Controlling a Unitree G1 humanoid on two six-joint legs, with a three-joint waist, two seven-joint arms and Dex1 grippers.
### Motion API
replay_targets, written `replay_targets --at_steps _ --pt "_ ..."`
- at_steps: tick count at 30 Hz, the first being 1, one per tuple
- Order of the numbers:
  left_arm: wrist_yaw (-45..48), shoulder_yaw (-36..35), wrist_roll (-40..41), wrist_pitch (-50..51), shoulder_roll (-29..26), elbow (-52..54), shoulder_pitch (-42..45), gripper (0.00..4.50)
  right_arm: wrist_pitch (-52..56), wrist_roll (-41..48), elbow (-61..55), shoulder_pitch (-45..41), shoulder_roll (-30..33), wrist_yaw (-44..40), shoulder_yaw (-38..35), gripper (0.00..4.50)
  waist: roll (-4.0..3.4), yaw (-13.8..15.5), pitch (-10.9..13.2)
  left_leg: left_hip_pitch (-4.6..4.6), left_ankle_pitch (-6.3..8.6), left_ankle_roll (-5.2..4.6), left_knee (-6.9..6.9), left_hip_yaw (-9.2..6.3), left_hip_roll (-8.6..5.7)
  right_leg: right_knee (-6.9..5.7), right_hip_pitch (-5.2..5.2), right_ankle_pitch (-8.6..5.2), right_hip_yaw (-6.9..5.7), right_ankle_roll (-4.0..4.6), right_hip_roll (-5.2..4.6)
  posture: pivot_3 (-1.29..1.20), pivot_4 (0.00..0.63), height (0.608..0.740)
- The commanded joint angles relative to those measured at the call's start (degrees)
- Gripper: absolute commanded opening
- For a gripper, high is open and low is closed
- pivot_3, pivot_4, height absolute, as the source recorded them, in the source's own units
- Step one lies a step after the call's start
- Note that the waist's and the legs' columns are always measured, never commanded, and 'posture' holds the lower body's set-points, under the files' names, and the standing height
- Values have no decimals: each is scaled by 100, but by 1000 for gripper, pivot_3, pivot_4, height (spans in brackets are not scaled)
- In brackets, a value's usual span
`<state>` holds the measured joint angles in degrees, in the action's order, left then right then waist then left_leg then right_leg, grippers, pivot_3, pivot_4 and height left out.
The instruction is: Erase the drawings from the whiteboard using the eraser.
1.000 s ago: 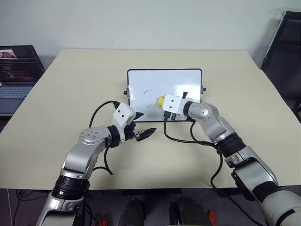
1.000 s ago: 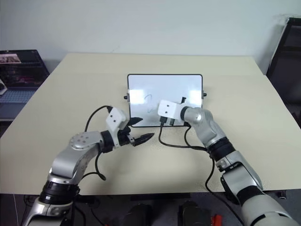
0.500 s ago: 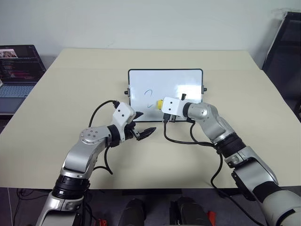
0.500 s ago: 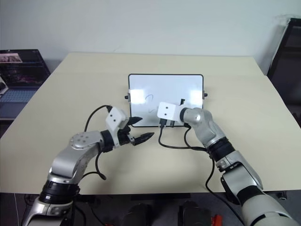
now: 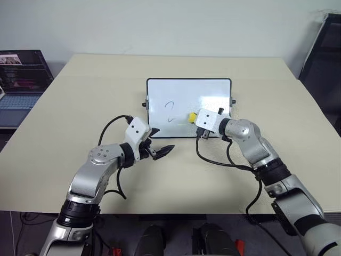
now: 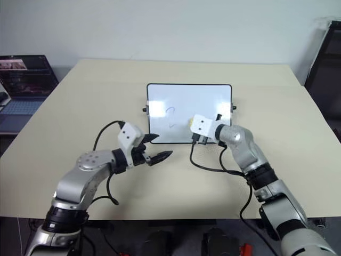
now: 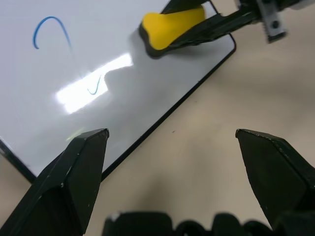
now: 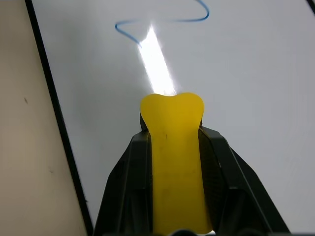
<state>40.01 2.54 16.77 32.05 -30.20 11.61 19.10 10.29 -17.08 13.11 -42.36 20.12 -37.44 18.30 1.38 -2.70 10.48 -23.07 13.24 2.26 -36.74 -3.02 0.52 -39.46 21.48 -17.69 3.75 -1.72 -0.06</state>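
The eraser (image 8: 172, 162) is clamped between the right gripper (image 5: 198, 118) fingers, over the whiteboard (image 5: 213, 88) — the drawings (image 5: 170, 109) lie beside it toward the board's left side. The left gripper (image 7: 172, 142) is held spread above the table (image 5: 80, 96) — just beside the board's near edge.

Right claw (image 8: 172, 147) pinches the eraser (image 8: 172, 147) over the whiteboard (image 8: 256, 88).
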Motion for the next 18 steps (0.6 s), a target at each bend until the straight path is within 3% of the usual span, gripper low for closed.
replay_targets --at_steps 1,7,18 --pt "-404 -425 41 -166 154 121 69 4500 680 934 -1105 249 -307 -71 -727 963 0 -3 0 0 0 0 1 -1 0 0 -1 0 0 0 0 0 150 740" --pt "-858 -802 61 -135 325 274 -115 4500 1464 1934 -2440 1304 -364 -103 -1407 963 0 60 0 -3 1 0 4 -14 0 17 -9 0 -1 0 -2 0 150 740" --pt "-1427 -1275 151 -345 641 398 -437 4500 1080 2854 -3598 2935 -104 -195 -1817 963 1 81 -1 -5 1 0 11 -9 -1 36 -10 0 1 -1 -4 0 150 740"
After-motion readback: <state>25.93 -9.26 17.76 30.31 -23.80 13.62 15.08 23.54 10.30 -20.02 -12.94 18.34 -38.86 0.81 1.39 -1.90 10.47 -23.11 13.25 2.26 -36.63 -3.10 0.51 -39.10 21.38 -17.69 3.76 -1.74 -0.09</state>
